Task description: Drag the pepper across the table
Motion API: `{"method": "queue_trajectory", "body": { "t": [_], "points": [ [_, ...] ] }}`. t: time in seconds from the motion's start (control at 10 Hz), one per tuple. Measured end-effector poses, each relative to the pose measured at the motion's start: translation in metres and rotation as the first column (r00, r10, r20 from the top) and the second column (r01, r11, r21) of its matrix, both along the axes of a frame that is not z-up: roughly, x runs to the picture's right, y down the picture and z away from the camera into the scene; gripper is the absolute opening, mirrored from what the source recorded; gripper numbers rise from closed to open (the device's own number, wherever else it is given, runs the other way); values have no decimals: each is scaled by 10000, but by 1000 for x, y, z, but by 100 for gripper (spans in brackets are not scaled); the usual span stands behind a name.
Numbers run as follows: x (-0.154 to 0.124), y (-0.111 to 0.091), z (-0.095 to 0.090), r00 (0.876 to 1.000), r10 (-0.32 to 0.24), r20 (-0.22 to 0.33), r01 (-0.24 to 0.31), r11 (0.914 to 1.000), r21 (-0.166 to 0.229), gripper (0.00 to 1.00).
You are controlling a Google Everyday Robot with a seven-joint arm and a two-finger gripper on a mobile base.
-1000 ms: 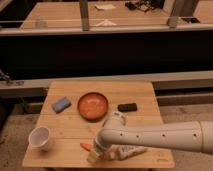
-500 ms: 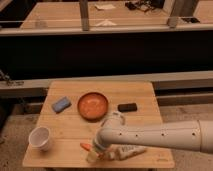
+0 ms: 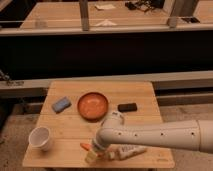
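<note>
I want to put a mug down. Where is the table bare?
Bare: the table far right, behind the black block, and the strip between white cup and orange bowl. Crowded: front edge, where the gripper sits by the pepper and white tube.

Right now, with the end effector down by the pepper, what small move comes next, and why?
Probably ease the end effector onto the pepper before dragging. It sits low at the table's front edge, the pepper's orange tip showing just beside it, and contact is not clear.

Long wooden workbench (image 3: 60, 15) behind, grey floor (image 3: 187, 112) below.
</note>
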State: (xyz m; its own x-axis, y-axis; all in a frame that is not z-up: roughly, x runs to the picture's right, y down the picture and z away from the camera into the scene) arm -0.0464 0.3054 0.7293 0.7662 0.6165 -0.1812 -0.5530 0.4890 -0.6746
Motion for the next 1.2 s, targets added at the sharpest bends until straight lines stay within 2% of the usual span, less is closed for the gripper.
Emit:
{"method": "queue_trajectory", "body": {
  "t": [0.4, 0.6, 1.2],
  "points": [
    [-3, 1, 0, 9999, 110, -13, -110, 9999, -99, 72],
    [-4, 2, 0, 9999, 143, -10, -143, 9998, -146, 77],
    [-9, 4, 0, 9996, 278, 7, -278, 9992, -303, 77]
  ]
}}
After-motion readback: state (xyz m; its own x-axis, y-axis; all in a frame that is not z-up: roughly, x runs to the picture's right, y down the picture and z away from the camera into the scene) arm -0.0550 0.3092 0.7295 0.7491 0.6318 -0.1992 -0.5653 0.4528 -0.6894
